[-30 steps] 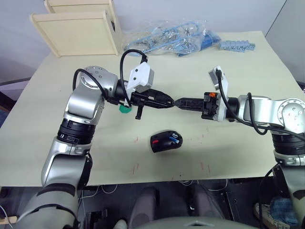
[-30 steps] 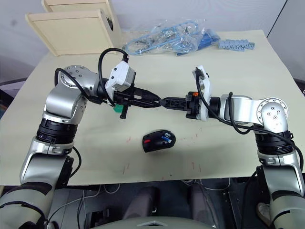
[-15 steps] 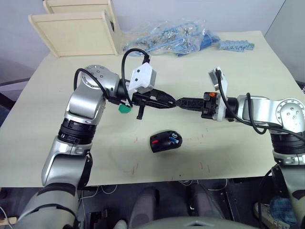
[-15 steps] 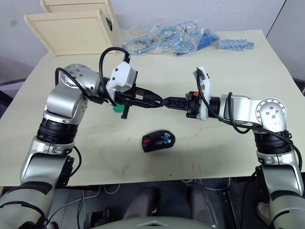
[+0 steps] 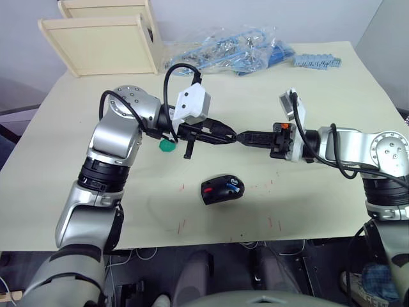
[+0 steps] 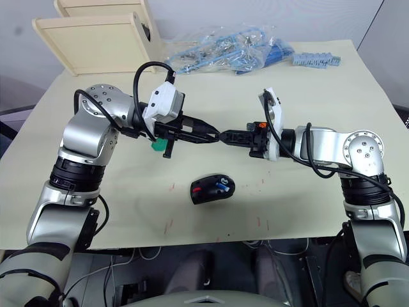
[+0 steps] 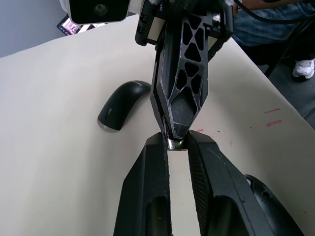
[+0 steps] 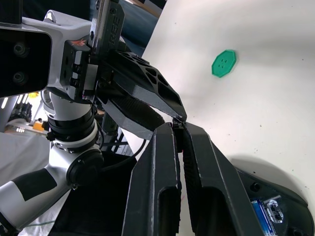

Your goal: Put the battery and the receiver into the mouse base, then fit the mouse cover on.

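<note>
Receiver: tiny silvery metal stub (image 7: 173, 143), held in the air well above the table, at the spot where both grippers met tip to tip.
L tool: left gripper (image 5: 230, 135) narrow, its fingertips (image 7: 158, 143) pinched on the receiver.
R tool: right gripper (image 5: 241, 137) closed to a slit, tip touching the same stub; couldn't tell if it also gripped.
Base: black oval mouse base w/ red parts inside (image 5: 222, 190), lying on the cream table (image 5: 319, 192) below the grippers, hollow side up.
Battery: slim blue cylinder w/ white end (image 5: 234, 187), already seated in the base.
Cover: plain curved glossy black shell (image 7: 123, 103), lying on the table apart from the base, untouched.
Handling, receiver: I judged it v. light, stiff, smooth metal, so easy to drop or twist in a hand-off. Best to grip across its flat sides and leave the plug end free for the slot.
Handling, cover: thin, glossy, prob. slippery and a bit flexy; I'd take it by the long edges.
Counts: 1 receiver, 1 battery, 1 base, 1 cover, 2 grippers.
Others: 1 green eight-sided disc (image 5: 167, 145), 2 pale wooden boxes (image 5: 102, 41), a heap of clear bags w/ blue parts (image 5: 223, 54) at the far edge.
</note>
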Available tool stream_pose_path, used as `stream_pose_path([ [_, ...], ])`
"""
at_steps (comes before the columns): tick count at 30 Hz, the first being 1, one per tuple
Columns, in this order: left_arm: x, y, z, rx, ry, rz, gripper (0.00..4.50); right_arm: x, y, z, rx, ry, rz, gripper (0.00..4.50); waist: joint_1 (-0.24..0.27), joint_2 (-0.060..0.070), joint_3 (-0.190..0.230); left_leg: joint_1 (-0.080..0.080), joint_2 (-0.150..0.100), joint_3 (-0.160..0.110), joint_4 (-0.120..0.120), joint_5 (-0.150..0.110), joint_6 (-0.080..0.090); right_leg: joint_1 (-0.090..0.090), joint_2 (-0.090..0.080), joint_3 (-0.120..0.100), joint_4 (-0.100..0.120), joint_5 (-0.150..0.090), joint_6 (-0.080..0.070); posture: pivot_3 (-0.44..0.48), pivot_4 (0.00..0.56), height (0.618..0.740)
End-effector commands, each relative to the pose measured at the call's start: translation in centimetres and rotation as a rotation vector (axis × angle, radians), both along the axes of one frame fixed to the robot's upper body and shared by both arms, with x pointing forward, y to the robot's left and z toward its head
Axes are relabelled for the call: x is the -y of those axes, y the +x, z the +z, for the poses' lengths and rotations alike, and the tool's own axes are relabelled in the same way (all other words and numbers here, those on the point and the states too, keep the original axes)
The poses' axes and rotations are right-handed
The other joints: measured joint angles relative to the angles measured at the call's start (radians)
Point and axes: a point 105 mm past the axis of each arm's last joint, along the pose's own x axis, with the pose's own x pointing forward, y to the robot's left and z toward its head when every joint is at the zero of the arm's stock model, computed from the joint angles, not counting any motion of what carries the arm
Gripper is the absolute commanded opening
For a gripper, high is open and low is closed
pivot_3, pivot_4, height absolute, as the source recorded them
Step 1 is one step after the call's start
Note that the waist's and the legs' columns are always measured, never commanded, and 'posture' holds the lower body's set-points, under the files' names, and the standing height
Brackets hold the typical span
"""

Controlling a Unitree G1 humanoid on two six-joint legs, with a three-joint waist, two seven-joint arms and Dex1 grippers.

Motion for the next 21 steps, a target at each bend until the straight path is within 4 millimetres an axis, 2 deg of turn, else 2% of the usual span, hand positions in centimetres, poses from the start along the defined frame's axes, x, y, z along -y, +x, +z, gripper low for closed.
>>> stream_pose_path([
  [1,0.11,-0.48,0.86,0.049,-0.008,-0.025,0.24,-0.03,-0.64,1.19,0.051,0.013,0.026,0.11,0.000,0.000,0.000,0.000,0.000,0.000,0.000,0.000,0.000,0.000,0.000,0.000,0.000,0.000,0.000,0.000,0.150,0.740],
  [21,-0.02,-0.50,0.61,0.036,-0.009,-0.024,0.24,-0.01,-0.64,1.36,0.058,0.010,0.028,0.11,0.000,0.000,0.000,0.000,0.000,0.000,0.000,0.000,0.000,0.000,0.000,0.000,0.000,0.000,0.000,0.000,0.150,0.740],
])
